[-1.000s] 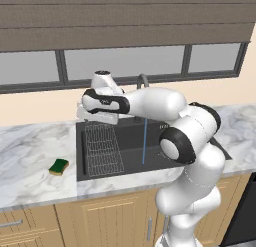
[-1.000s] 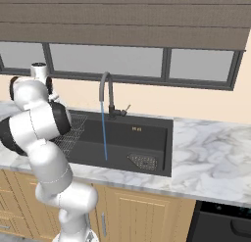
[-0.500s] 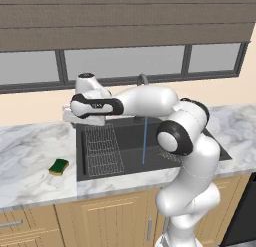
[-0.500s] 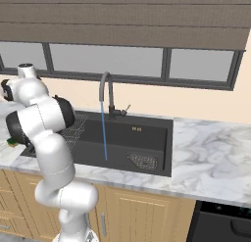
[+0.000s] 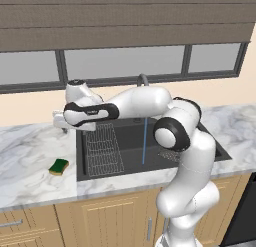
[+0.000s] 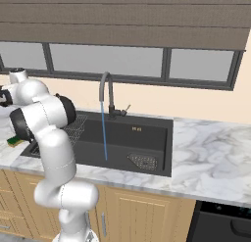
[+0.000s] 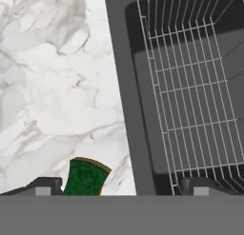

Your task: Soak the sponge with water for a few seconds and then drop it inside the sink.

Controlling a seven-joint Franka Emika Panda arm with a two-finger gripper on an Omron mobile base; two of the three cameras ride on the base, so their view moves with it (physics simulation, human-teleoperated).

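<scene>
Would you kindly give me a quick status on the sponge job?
Hand open, empty, above counter. Sponge on counter left of sink, untouched. Water running. Nothing in the way.

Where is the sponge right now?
The sponge lies flat on the marble counter left of the sink in the left base view, near the front edge, untouched, with the open gripper above it.

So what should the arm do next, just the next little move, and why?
Probably carry the gripper further toward the front of the counter and down over the sponge. The gripper is open and holds nothing, the sponge lies on the counter beside the sink, and water is already running from the faucet.
</scene>
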